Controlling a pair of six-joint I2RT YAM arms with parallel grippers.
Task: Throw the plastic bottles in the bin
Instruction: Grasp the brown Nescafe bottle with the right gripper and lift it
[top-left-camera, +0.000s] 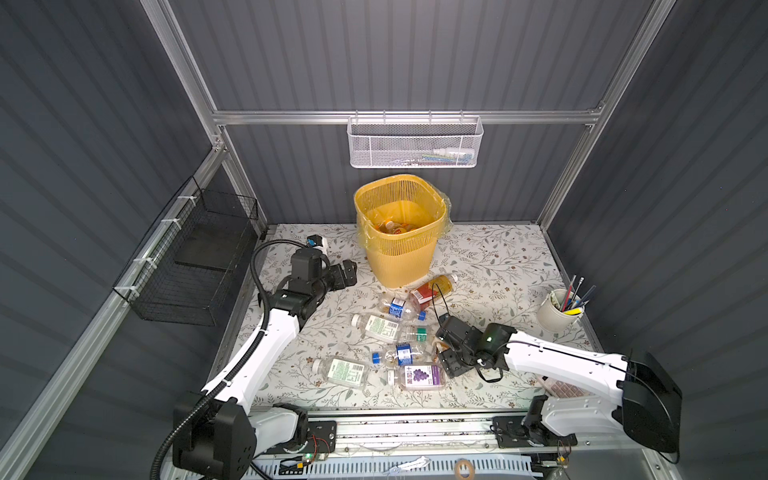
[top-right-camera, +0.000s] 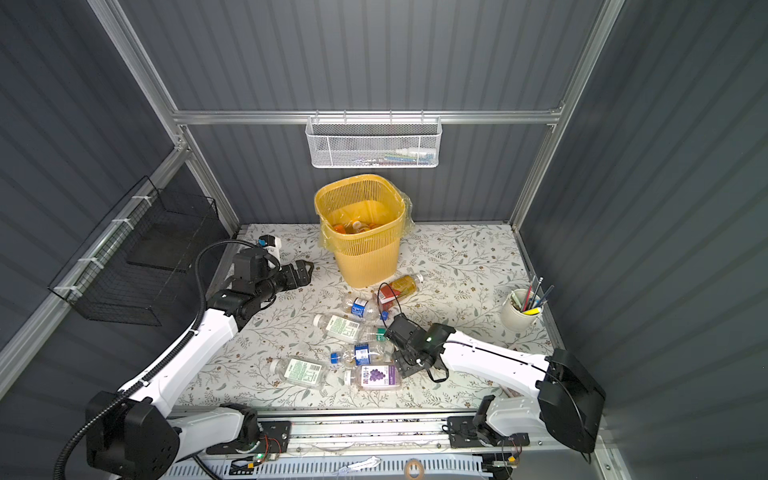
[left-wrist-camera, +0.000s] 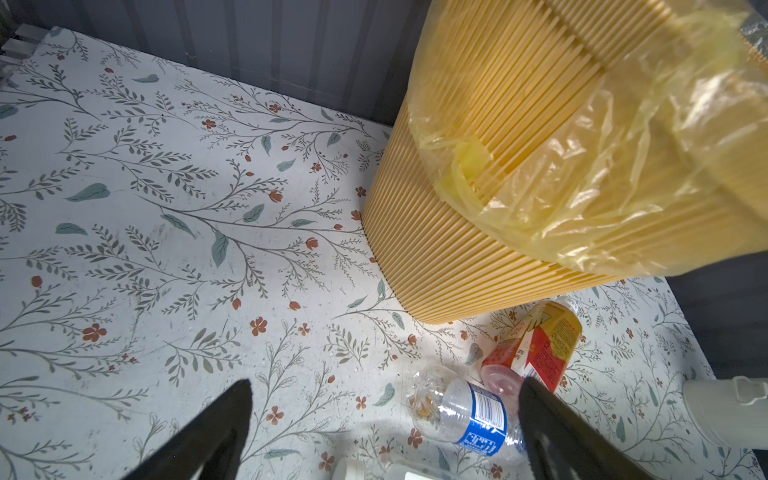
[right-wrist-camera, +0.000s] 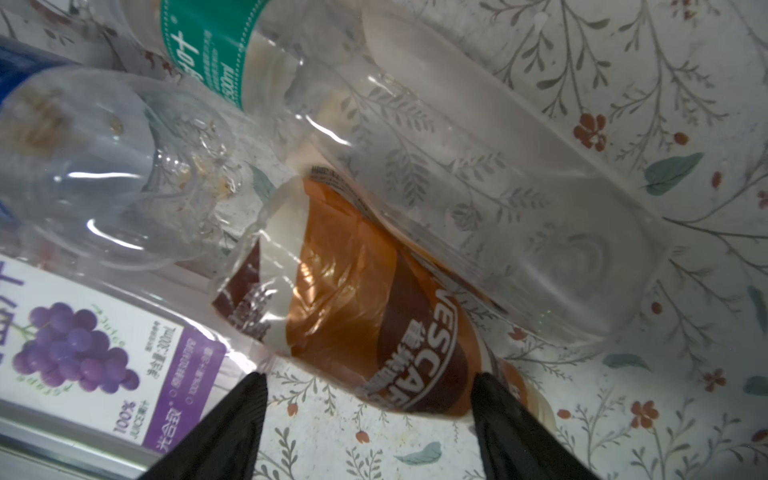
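Observation:
The yellow bin (top-left-camera: 401, 232) (top-right-camera: 361, 232) (left-wrist-camera: 498, 166) stands at the back centre with bottles inside. Several plastic bottles lie in front of it: a red-label one (top-left-camera: 432, 289) (left-wrist-camera: 536, 353), a blue-label one (top-left-camera: 399, 308) (left-wrist-camera: 469, 415), a green-white one (top-left-camera: 380, 328) and a purple-grape one (top-left-camera: 419, 376) (right-wrist-camera: 95, 353). My right gripper (top-left-camera: 440, 351) (right-wrist-camera: 370, 376) is low over the pile, jaws apart astride the end of a crushed brown-label bottle (right-wrist-camera: 353, 311); one finger touches it, the other stands off. My left gripper (top-left-camera: 351, 272) (left-wrist-camera: 384, 384) hangs open and empty left of the bin.
A white pen cup (top-left-camera: 559, 309) stands at the right edge. A white mesh basket (top-left-camera: 415, 143) hangs on the back wall and a black wire basket (top-left-camera: 191, 257) on the left wall. A clear green-label bottle (right-wrist-camera: 208, 45) lies against the brown one.

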